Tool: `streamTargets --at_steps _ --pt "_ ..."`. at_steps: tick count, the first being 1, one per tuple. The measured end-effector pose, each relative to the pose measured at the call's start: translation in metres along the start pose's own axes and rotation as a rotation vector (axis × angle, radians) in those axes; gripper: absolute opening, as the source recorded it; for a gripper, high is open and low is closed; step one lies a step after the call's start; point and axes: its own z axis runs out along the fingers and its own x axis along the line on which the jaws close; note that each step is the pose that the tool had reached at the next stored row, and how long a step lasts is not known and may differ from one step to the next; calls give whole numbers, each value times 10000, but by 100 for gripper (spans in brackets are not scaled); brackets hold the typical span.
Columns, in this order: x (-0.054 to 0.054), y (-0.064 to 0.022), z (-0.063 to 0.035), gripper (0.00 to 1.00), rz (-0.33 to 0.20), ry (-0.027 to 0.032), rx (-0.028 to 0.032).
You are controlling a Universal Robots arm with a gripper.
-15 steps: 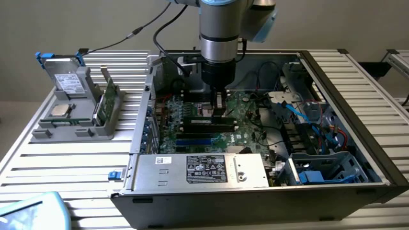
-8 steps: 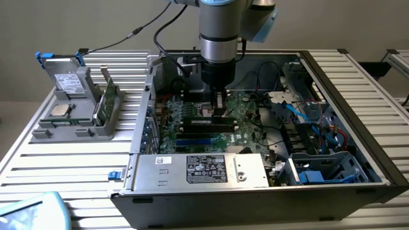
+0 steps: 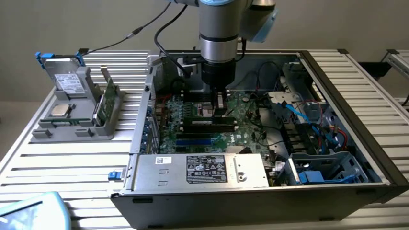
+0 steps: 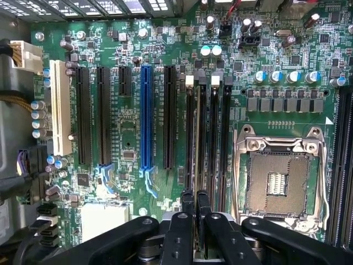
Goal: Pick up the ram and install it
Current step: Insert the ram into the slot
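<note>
Tool (image 4: 194, 196) clenched on edge-on ram (image 4: 194, 240), mostly hidden in its grip, above memory slots (image 4: 208, 138)

**Exterior view.**
- Station: off the arm, raised, outside the open computer case (image 3: 357, 158), on the power-supply (image 3: 198, 170) side of the motherboard (image 3: 191, 132).
- Facing: obliquely down across the motherboard.
- Range: distant; takes in the whole case, the slatted table (image 3: 64, 158) around it and the arm's lower section (image 3: 217, 33).

**Wrist view.**
- Station: on the wrist, above the motherboard (image 4: 132, 138), just behind the gripper (image 4: 194, 194).
- Facing: straight down onto the board.
- Range: close; single capacitors are distinguishable.

**Shared by both views.**
- The motherboard's black memory slots (image 3: 208, 125) (image 4: 212, 132).
- The blue expansion slot (image 3: 195, 142) (image 4: 146, 116).
- The gripper (image 3: 221, 108), which sits over the memory slots.
</note>
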Motion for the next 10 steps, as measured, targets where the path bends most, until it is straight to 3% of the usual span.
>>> streamTargets --at_steps 5,10 --pt "4 3 0 13 5 23 61" --pt "4 20 3 13 18 78 190"
